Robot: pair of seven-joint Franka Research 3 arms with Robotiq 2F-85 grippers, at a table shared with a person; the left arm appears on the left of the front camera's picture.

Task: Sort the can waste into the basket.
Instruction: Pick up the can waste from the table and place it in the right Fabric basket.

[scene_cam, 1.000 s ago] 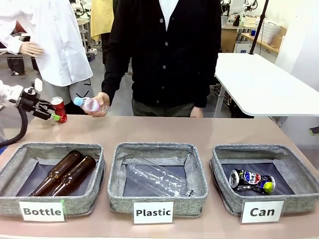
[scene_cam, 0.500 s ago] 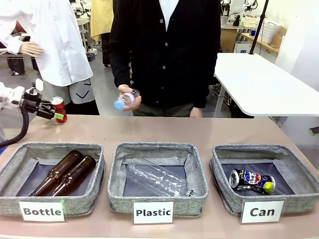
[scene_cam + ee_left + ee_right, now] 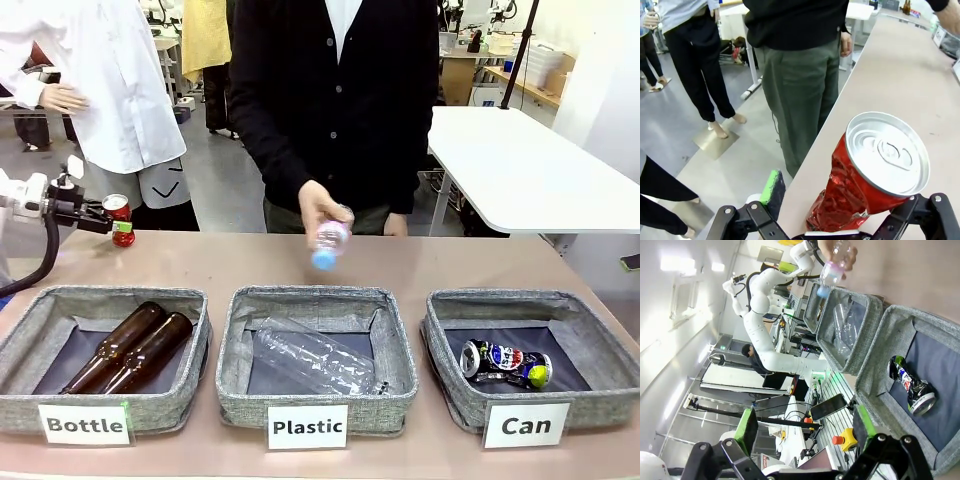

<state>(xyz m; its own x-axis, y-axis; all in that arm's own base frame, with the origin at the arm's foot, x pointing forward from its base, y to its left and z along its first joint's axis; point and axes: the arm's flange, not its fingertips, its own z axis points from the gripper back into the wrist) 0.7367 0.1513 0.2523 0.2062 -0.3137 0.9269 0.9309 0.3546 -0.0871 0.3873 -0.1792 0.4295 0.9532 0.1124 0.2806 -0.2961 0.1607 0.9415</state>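
A crushed red can with a silver top stands upright between the fingers of my left gripper at the table's far left edge. My left gripper is shut on it. A dark crushed can with a red-white-blue logo lies in the grey basket signed "Can" at the right. In the right wrist view, my right gripper hangs open beside that basket, and the dark can lies on its dark bottom.
A person at the far side holds a small clear bottle cap-down over the "Plastic" basket, which holds a clear bottle. The "Bottle" basket at the left holds two brown bottles. A mannequin stands behind my left gripper.
The person's hand has carried the small clear bottle from the left to above the Plastic basket. My left gripper and the red can have hardly moved.
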